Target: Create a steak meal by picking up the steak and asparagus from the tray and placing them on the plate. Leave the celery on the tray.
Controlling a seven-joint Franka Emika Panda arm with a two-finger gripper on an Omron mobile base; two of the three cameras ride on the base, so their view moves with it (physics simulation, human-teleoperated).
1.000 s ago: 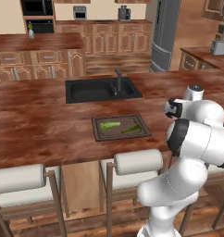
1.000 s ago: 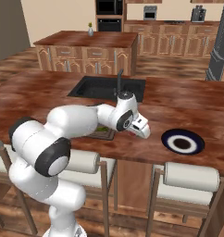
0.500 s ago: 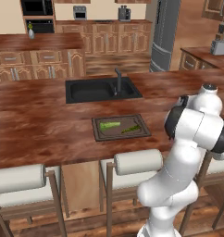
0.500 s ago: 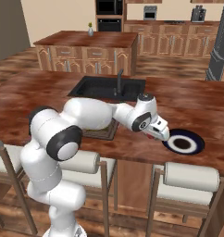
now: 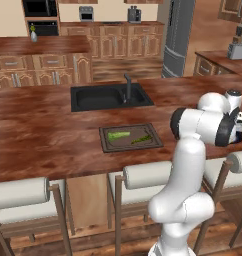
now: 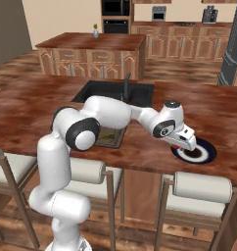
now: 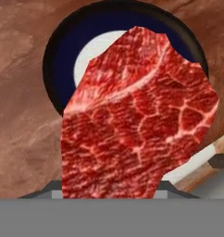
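The steak (image 7: 137, 115), marbled red, is held in my shut gripper (image 6: 188, 145) and hangs just above the plate (image 6: 207, 153). In the hand view the plate's dark blue rim (image 7: 63, 51) and white ring sit right behind the meat, which hides my fingertips. Back on the tray (image 5: 108, 146) lie the pale, thick celery (image 5: 118, 134) and the thin dark asparagus (image 5: 141, 139). In the left base view my hand (image 5: 238, 124) is far to the right of the tray.
A black sink (image 5: 110, 96) with a faucet (image 5: 127, 86) is set behind the tray. Stools (image 6: 206, 188) stand along the counter's front edge. My arm (image 6: 115, 112) stretches over the tray (image 6: 109, 142) in the right base view.
The arm has swung right from beside the tray, carrying the steak, and the hand now hangs over the plate.
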